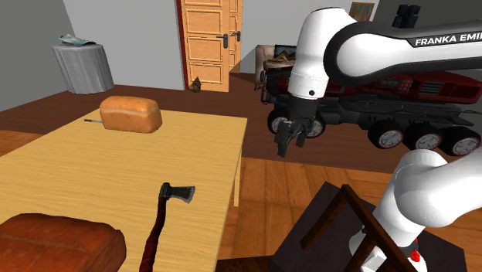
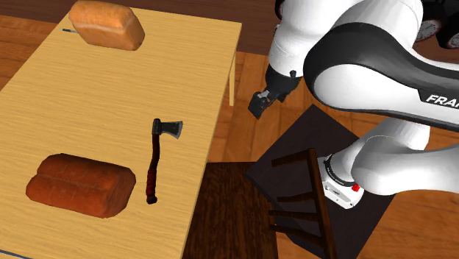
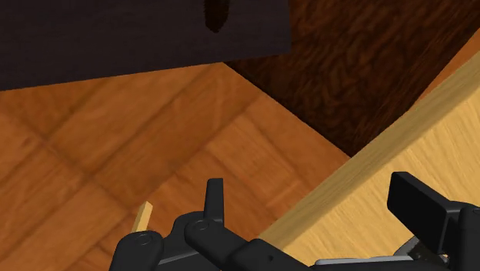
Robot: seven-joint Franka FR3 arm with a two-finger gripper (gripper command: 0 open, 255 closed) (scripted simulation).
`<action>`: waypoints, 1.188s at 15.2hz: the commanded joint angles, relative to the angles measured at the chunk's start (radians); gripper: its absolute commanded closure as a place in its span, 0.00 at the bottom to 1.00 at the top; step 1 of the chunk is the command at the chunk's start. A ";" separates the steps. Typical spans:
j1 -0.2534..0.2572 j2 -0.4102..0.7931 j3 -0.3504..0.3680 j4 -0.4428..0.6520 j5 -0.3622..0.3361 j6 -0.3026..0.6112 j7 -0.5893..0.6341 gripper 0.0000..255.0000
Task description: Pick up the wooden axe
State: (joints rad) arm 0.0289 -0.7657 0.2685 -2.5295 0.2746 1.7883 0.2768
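The axe (image 1: 165,210) lies flat on the light wooden table (image 1: 85,162), near the table edge that faces the stand. It has a grey head (image 2: 168,129) and a dark red handle (image 2: 153,171). My gripper (image 1: 286,144) hangs in the air beyond that table edge, over the floor, to the shoulder view's right of the axe and well apart from it. In the wrist view the two black fingers (image 3: 215,197) stand apart with nothing between them; the gripper (image 3: 315,202) is open above the table's edge (image 3: 415,131). In the second exterior view the gripper (image 2: 259,104) sits right of the table.
A tan bread loaf (image 1: 131,113) lies at the table's far end and a reddish-brown loaf (image 1: 58,243) near the axe's handle end. A dark wooden chair (image 2: 301,195) stands by the stand. A red toy truck (image 1: 409,116) and an orange door (image 1: 207,42) are behind.
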 commanded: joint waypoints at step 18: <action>-0.140 0.612 0.531 0.294 -0.083 0.459 0.772 0.00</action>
State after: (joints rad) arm -0.0942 -0.2085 0.7662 -2.2710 0.2351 2.2271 0.9820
